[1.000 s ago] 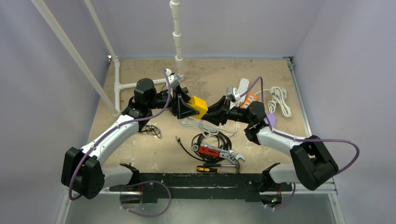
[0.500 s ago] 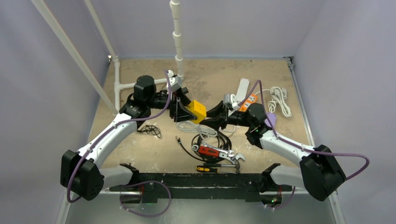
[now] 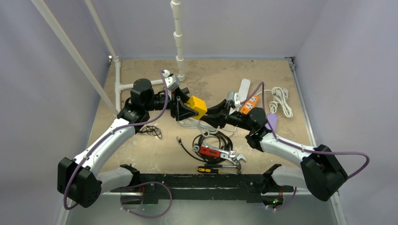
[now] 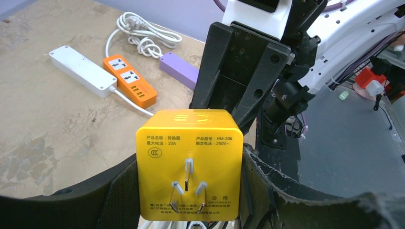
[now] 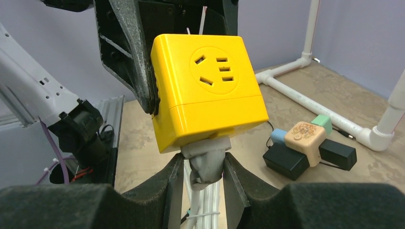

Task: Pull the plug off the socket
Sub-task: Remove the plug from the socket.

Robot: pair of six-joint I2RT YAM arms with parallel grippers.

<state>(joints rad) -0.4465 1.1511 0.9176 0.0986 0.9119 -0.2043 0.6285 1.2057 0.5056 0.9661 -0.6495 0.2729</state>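
Two pincers are engaged on one assembly above the table (image 3: 211, 77). The left pincer (image 3: 184, 108) is closed partway on the yellow socket cube (image 4: 188, 167). The cube is clamped on two opposite sides between the padded fingers (image 4: 122, 188), with its three-pin face turned toward the left wrist camera.

The right pincer (image 5: 204, 167) is closed to a narrow gap on the grey plug (image 5: 206, 155). The plug is gripped between the two fingers, directly beneath the cube, and its upper end is seated against the cube's underside. A white cable (image 5: 203, 210) is led down from the plug between the fingers. The cube's socket face is turned toward the right wrist camera.

Ahead of the left pincer and to its left, a white power strip (image 4: 81, 70), an orange power strip (image 4: 130, 81) and a purple strip (image 4: 179, 70) are laid on the table, the white and orange ones side by side.

Ahead of the right pincer and to its right, a cluster of small adapters (image 5: 305, 143) is placed near a white pipe frame (image 5: 305, 100).

On the near side of both pincers, a black cable coil (image 3: 211, 139) and a red-handled tool (image 3: 217, 152) are seen lying on the table.
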